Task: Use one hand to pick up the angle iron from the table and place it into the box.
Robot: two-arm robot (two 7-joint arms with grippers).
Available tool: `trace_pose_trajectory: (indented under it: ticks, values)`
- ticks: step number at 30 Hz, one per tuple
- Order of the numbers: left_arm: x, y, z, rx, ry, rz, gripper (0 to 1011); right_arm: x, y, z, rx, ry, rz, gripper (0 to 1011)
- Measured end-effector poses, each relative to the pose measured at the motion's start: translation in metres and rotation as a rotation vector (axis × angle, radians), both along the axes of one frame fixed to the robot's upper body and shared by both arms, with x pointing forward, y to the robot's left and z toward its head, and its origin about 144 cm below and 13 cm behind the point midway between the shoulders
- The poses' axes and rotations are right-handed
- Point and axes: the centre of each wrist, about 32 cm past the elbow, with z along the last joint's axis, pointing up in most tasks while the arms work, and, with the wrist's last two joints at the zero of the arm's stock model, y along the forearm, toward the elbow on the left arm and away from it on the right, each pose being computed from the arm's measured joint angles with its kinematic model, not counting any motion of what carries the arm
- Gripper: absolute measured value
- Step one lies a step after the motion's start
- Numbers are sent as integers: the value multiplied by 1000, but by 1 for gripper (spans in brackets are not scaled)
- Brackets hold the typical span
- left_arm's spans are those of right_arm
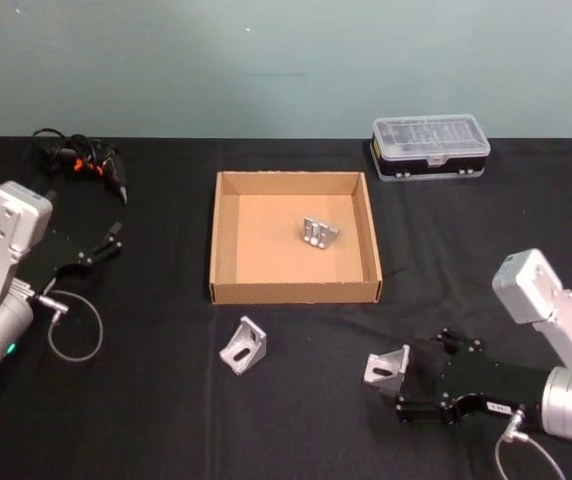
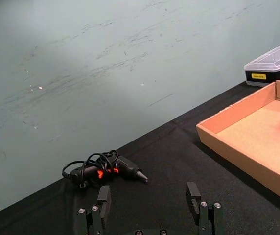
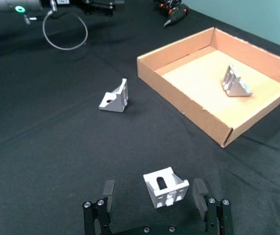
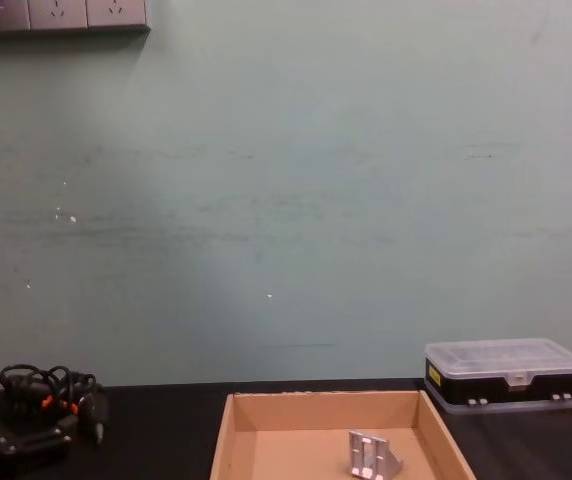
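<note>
Clearly, right wrist view: right gripper [image 3: 154, 189] fingers [image 3: 199, 188] spread wide, angle iron [image 3: 165, 187] between, untouched; left gripper [image 2: 149, 193] fingers [image 2: 193, 191] spread, empty.

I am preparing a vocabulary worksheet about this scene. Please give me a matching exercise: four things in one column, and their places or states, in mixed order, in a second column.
Things
1. plastic case
2. left end effector
3. right end effector
4. cardboard box

Places or states
a. holds the far angle iron
b. open and empty, at the left side of the table
c. open around the right-hand angle iron
d. behind the cardboard box, to its right

Pairs: 1-d; 2-b; 3-c; 4-a
</note>
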Motion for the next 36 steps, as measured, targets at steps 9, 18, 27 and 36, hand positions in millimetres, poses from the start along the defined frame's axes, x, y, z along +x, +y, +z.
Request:
trace_pose_trajectory:
  ticks: [9, 18, 27, 36]
  values:
    - [0, 0, 0, 0, 0, 0, 1011, 11, 3, -11, 0, 23, 12, 1004]
    - [0, 0, 0, 0, 0, 0, 1011, 13, 4, -16, -4, 32, 11, 1004]
    - [0, 0, 0, 0, 0, 0, 1011, 13, 4, -16, -4, 31, 10, 959]
    - [0, 0, 0, 0, 0, 0, 1011, 12, 3, -15, -4, 30, 10, 710]
